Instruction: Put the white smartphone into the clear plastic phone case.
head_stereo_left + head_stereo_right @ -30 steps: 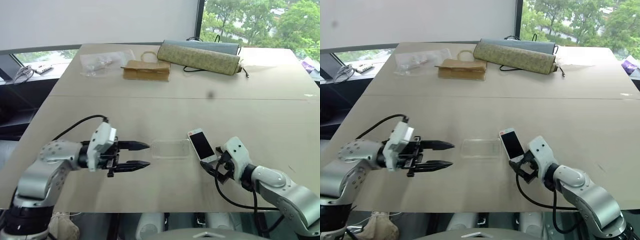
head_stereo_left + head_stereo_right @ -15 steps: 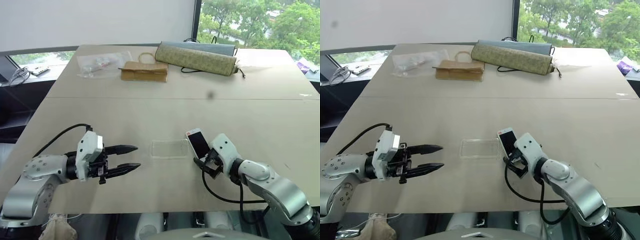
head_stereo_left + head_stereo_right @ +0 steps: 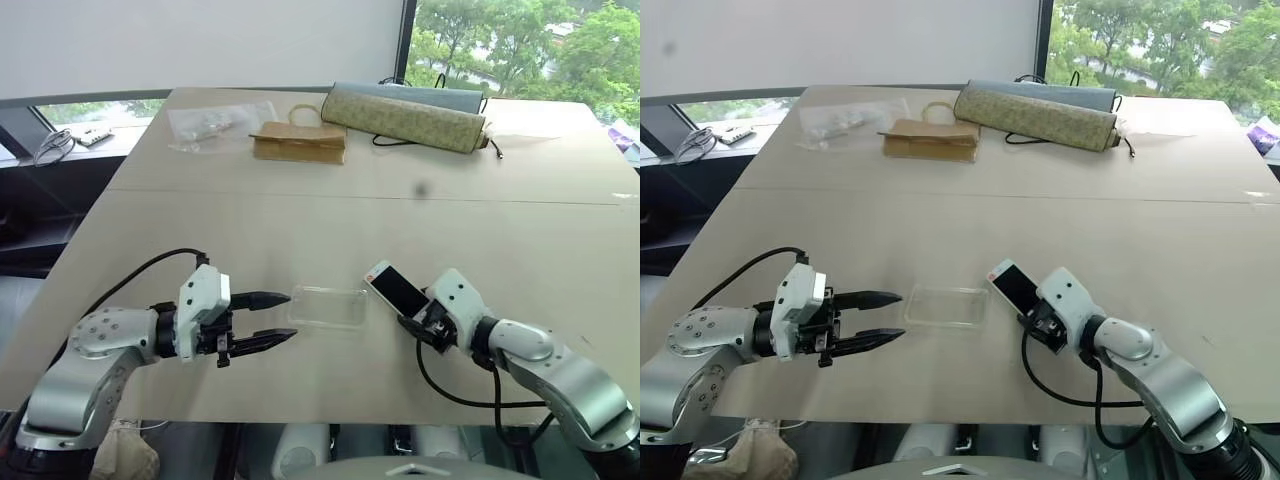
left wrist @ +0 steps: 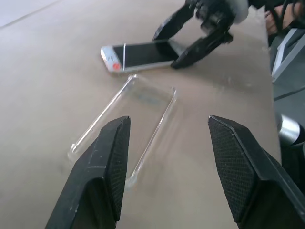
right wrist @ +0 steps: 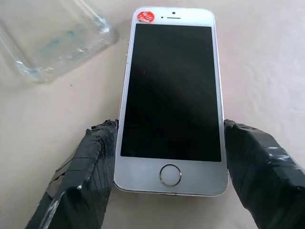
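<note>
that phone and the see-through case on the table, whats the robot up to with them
The right gripper has its two fingers either side of the home-button end of the white phone, which lies screen up on the table. The clear case lies empty beside the phone, a small gap between them. The left gripper hangs open by the case's other end, touching nothing. The phone is not in the case yet.

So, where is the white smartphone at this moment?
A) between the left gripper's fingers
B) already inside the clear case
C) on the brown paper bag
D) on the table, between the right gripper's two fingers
D: the white smartphone lies screen up on the table with the right gripper's fingers on both its sides, beside the empty clear plastic phone case.
</note>
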